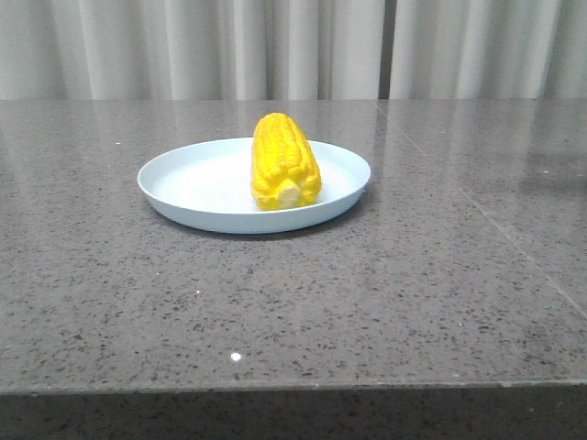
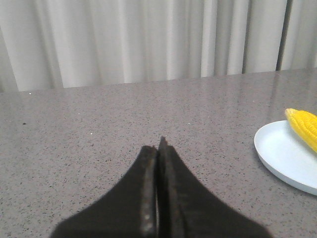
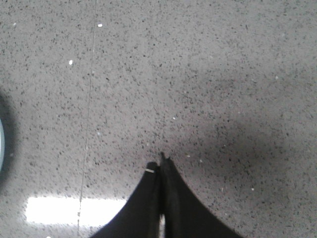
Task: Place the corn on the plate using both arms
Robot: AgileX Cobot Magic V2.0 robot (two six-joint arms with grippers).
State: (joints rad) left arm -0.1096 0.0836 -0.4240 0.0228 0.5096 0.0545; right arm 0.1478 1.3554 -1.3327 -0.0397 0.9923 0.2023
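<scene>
The yellow corn (image 1: 285,161) lies on the pale blue plate (image 1: 197,186) in the middle of the table, its pale stub end toward me. Neither gripper shows in the front view. In the left wrist view my left gripper (image 2: 158,145) is shut and empty above bare table, with the plate (image 2: 282,158) and the corn's tip (image 2: 304,126) off to one side. In the right wrist view my right gripper (image 3: 161,164) is shut and empty over bare table; a sliver of the plate's rim (image 3: 1,141) shows at the frame's edge.
The grey speckled stone table (image 1: 413,293) has a seam line running toward the right front. White curtains (image 1: 293,46) hang behind its far edge. A bright light reflection (image 3: 74,210) lies on the table near the right gripper.
</scene>
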